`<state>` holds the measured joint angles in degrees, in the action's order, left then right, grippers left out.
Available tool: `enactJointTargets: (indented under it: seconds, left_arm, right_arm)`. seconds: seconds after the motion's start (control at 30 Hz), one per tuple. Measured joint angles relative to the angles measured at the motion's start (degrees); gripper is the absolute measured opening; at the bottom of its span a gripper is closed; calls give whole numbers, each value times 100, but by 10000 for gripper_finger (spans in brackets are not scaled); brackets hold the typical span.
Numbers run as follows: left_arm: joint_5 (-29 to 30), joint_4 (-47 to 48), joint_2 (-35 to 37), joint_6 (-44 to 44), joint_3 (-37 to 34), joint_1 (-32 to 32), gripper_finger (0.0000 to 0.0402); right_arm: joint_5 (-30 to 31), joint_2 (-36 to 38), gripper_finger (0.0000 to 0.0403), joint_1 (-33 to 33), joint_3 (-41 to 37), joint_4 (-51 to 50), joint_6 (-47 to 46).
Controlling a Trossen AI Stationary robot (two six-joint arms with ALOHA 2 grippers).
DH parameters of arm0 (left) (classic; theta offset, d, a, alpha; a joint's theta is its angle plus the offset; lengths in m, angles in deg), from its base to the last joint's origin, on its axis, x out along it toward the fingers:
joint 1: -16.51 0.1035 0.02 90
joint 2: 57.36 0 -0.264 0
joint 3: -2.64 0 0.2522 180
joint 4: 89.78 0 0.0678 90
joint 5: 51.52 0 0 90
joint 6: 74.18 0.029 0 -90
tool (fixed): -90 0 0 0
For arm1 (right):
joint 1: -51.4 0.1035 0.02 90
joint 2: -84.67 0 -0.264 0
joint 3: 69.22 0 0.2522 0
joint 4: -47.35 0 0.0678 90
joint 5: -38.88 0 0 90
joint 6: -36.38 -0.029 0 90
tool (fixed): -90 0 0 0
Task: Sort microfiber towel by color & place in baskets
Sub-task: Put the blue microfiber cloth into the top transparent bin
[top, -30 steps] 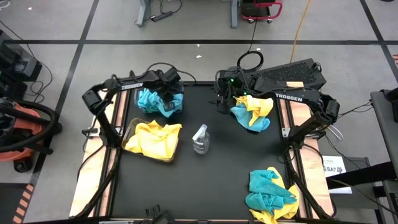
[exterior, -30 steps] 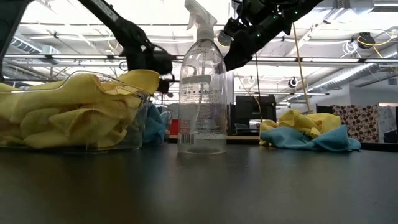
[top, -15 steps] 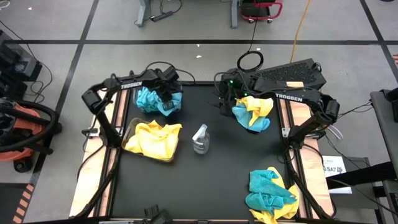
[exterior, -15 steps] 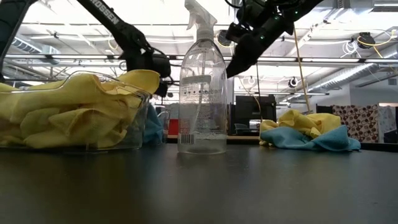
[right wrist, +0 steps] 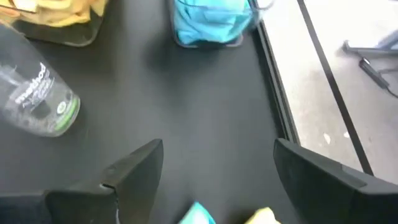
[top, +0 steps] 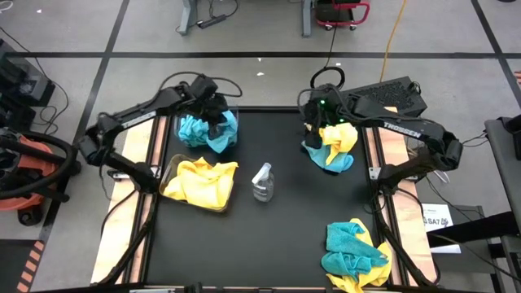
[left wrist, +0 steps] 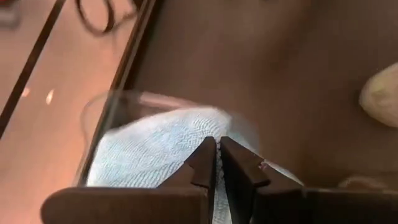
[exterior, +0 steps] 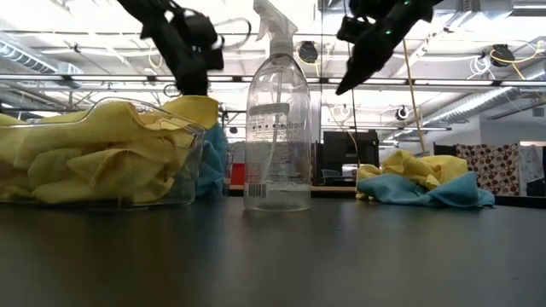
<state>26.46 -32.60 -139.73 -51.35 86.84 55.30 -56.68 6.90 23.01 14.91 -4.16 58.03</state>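
- Left gripper (top: 213, 111) sits higher over the teal basket (top: 189, 140) than it did a second ago; your left arm has swung back from the table's side. In its wrist view the fingers are closed together with nothing between them, teal cloth directly below.
- Teal towels (top: 207, 130) lie heaped in that basket, so you can judge the last drop done.
- Right gripper (top: 313, 130) has shifted from beside the mixed pile (top: 332, 146) to right over its near edge. Fingers spread wide, empty; teal and yellow cloth shows just under the tips (right wrist: 198, 213).
- Yellow basket (top: 198, 182) holds its yellow towels, next to the spray bottle (top: 262, 182), unchanged.
- Second mixed pile (top: 352, 254) waits well away from both grippers, untouched.
- Expect a grasp from the near pile next; watch you take one colour only.
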Motion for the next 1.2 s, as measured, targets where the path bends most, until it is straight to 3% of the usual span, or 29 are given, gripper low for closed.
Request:
enactJointTargets:
  seconds: [0.2, 0.27, 0.3, 0.4, 0.47, 0.63, 0.83, 1.0, 1.2]
  left_arm:
    - [-730, -203, 564, 0, 0, -372, 29]
    - [-620, -264, 654, 22, 1, -545, 32]
    - [-283, -213, 673, 35, 1, -613, 36]
    - [1553, 146, 656, 66, 0, -696, 53]
    - [2147, 304, 557, 105, 0, -630, 65]
    - [891, 433, 354, 17, -1, -462, 89]
    - [1363, 148, -213, 59, -229, -385, 91]
    - [1385, -359, -793, 164, -673, -92, 91]
    - [1097, -690, -1088, 157, -876, 192, 91]
  right_arm:
    - [261, 305, 298, -130, 0, -913, -143]
    - [291, 359, 298, -168, 0, -1169, -189]
    - [297, 374, 298, -170, 0, -1268, -233]
    - [306, 413, 298, -168, 0, -1463, -323]
    - [289, 430, 298, -167, 0, -1500, -376]
    - [267, 430, 298, -166, 0, -1501, -421]
    - [264, 430, 298, -164, 0, -1520, -439]
    - [313, 476, 298, -164, -202, -1702, -450]
    - [890, 653, 298, -181, -699, -1786, -564]
